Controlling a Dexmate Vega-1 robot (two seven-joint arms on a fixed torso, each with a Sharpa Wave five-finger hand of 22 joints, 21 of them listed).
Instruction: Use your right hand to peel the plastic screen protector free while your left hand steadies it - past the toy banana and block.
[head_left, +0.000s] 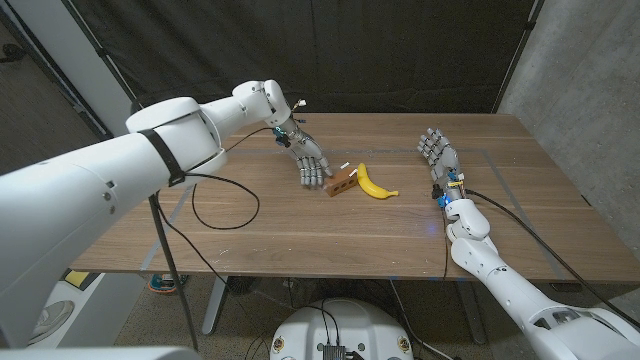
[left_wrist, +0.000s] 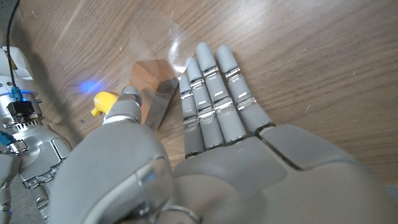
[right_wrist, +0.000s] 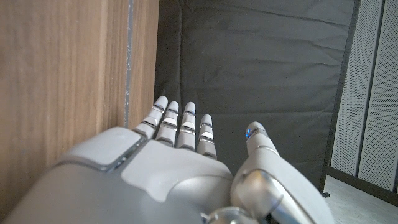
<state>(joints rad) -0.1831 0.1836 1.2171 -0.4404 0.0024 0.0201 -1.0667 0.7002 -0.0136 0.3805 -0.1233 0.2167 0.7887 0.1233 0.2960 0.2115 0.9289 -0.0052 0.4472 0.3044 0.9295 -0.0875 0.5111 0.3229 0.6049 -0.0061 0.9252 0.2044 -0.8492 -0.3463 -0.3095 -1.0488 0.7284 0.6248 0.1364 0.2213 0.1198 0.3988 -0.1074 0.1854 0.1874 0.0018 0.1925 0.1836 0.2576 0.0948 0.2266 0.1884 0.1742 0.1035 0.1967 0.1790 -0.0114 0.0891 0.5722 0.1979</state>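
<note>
Screen protector is held up in my left hand, whose straight fingers and thumb hold it beside the block and banana. I judge steadying is underway; my right hand, fingers apart and holding nothing, waits well apart and must next reach across to pinch an edge.

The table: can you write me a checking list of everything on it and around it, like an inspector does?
Surface: wooden table, taped outline on it.
Job's things: clear plastic sheet in the left robot hand, between thumb and fingers.
Clutter: wooden block touching the toy banana, beside the left robot hand.
Robot hands: left fingers straight, holding the sheet; right robot hand open, holds nothing.
Cables: black cable looped on the table.
Surroundings: dark curtain behind.
</note>
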